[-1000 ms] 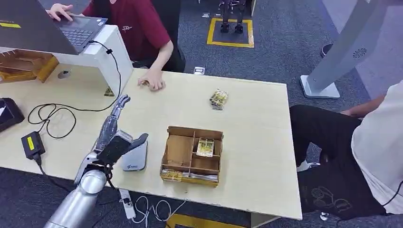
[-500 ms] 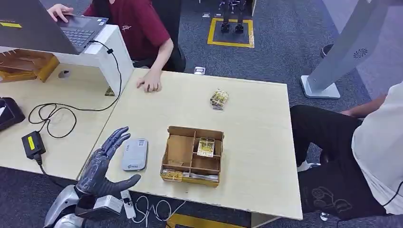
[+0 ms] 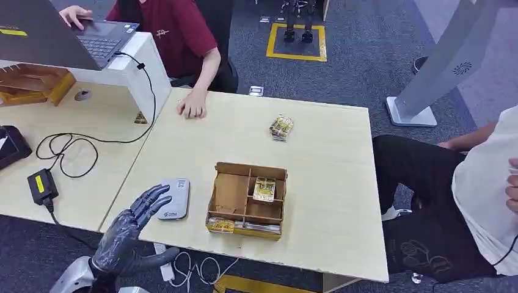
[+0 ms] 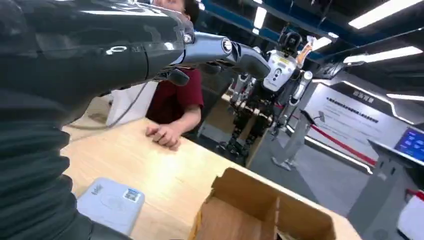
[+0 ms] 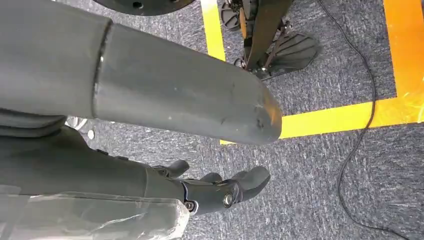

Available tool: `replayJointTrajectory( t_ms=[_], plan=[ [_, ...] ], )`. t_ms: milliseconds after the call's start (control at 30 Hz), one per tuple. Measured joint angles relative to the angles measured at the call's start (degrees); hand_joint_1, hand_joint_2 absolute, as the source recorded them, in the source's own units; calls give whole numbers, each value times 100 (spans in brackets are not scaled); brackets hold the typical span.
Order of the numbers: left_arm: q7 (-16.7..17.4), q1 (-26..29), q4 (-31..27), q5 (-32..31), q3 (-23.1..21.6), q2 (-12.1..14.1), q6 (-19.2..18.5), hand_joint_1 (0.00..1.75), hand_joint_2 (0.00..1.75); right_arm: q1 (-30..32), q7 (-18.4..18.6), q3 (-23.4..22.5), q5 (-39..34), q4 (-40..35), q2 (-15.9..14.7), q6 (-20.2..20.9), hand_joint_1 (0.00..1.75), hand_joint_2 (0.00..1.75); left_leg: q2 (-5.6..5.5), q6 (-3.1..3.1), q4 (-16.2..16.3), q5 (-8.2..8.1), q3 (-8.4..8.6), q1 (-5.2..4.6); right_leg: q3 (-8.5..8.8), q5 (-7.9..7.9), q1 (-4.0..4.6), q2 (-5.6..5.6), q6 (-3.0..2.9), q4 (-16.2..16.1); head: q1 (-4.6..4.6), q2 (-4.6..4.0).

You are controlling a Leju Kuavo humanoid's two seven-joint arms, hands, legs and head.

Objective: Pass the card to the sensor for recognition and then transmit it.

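From the head view, a card (image 3: 264, 188) lies flat in the far right compartment of the cardboard divider box (image 3: 247, 199) on the bench (image 3: 324, 183), its long axis running away from the robot; more cards (image 3: 243, 227) fill the box's near slot, and a small packet (image 3: 281, 127) lies farther off. Just left of the box sits the grey sensor (image 3: 171, 198). Left hand (image 3: 125, 235) hovers at the bench's near edge, fingers (image 3: 148, 201) spread, holding nothing.

Left wrist view: the sensor and box wall lie close; a person's hand (image 4: 162, 135) rests on the bench.

Right wrist view: the right hand (image 5: 220, 187) hangs over carpet, fingers open, empty.
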Motion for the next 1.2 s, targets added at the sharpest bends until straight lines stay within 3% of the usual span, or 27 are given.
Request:
replayJointTrajectory(
  t_ms=[167, 367, 800, 1200],
  plan=[
    [289, -2, 96, -782, -140, -116, 631, 0, 175, -2, -4, -9, 68, -7, 2, -2, 0, 0, 0, 0, 0, 0, 1, -1, 1, 0, -2, 0, 0, -1, 0, 0],
    [617, -96, 387, -1284, -394, -232, 1013, 0, 175, -3, -4, -9, 129, -13, 9, -2, 0, 0, 0, 0, 1, 0, 2, -2, 1, 0, -2, 0, 0, -1, -2, 0],
    [653, -474, 1130, -1199, -1058, -638, 1043, 0, 175, -12, -4, -15, 230, -31, 20, -11, 0, 0, 0, 4, 1, -2, 1, -2, 0, 0, -2, 0, 0, -2, 0, 0],
    [907, -817, 1860, -1722, -1458, -1010, 1192, 0, 175, -35, -7, -15, 370, -28, 20, -4, 0, 0, 0, 4, 1, -2, 2, -2, 1, 1, -2, -1, 0, -2, -2, 0]
  ],
)
